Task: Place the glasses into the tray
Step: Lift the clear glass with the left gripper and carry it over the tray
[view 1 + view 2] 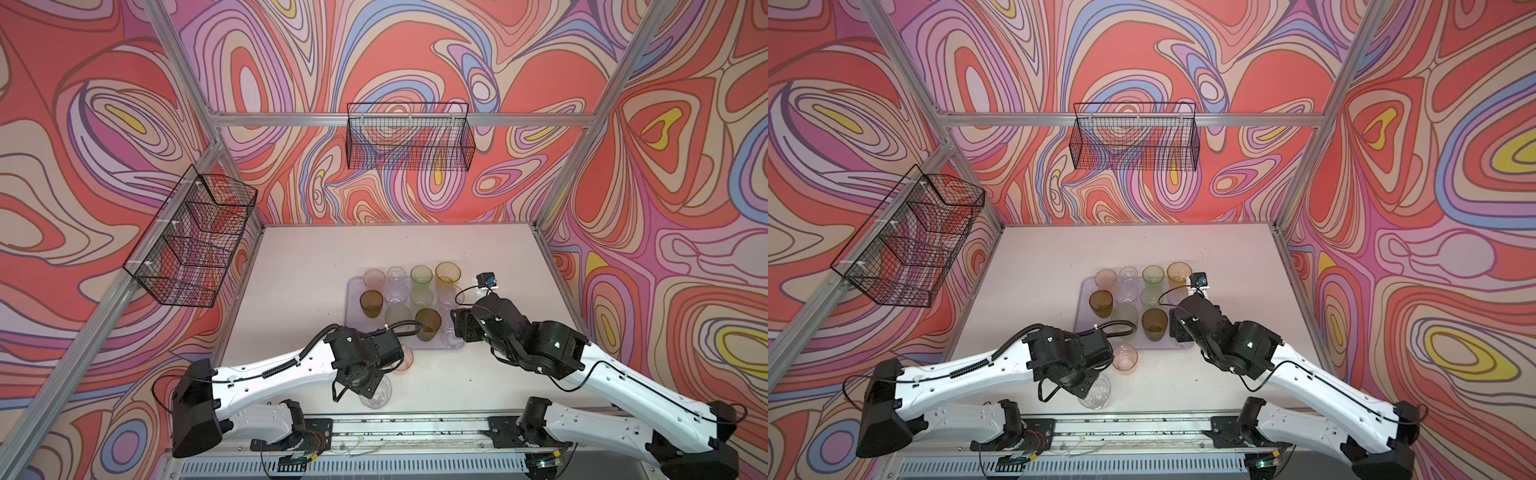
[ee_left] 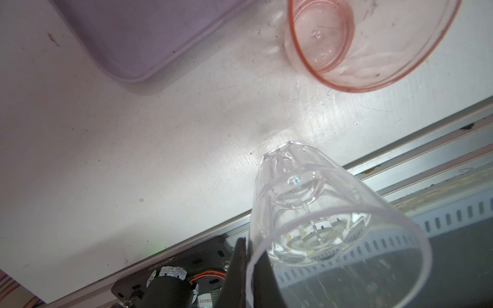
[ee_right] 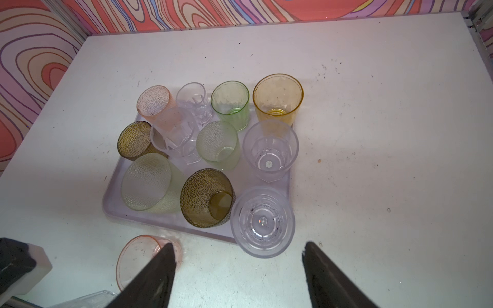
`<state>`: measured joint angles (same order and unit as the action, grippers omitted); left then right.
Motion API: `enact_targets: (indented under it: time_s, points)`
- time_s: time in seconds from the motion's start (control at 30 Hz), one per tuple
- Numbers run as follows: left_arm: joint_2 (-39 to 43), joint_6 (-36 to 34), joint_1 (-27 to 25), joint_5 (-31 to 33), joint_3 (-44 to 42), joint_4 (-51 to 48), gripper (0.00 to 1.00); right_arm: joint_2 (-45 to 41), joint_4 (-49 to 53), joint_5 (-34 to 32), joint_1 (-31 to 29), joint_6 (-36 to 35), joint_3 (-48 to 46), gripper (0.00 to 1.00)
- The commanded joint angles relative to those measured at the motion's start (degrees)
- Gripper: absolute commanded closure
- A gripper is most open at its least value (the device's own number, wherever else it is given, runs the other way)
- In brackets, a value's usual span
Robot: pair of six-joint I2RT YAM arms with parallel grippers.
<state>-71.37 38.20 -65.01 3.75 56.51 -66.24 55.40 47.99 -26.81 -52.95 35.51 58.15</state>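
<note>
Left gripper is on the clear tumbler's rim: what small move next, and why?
Probably carry it over to the tray: the left gripper is shut on the rim of the clear faceted plastic tumbler, which is outside the flat pale lavender tray, whose near corner looks bare.

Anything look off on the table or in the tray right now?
Nothing is tipped or spilled. The glasses in the tray stand upright. A pink glass stands outside it on the table, and the left fingers pinch a clear glass by its rim.
</note>
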Motion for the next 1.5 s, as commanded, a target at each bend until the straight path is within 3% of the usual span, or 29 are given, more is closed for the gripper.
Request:
enact_targets:
  time_s: [0.0, 0.57, 0.9, 1.47]
  points:
    - [0.95, 0.52, 1.27, 3.15, 1.32, -5.62, 1.0, 0.72, -0.69, 0.58, -0.18, -0.38, 0.8, 0.22]
    - [2.33, -5.37, 15.07, -0.45, 0.04, -6.29, 1.0, 1.25, -1.16, 0.99, -0.22, -0.73, 1.3, 0.22]
    - [-7.37, -9.26, 26.68, -1.73, 8.86, -2.33, 1.0, 1.47, -0.88, 0.84, -0.16, -1.45, 1.97, 0.22]
    - [-24.04, -11.72, 30.98, -1.4, 20.57, 3.79, 1.0, 0.05, 0.87, -0.19, -0.17, -1.18, 1.88, 0.22]
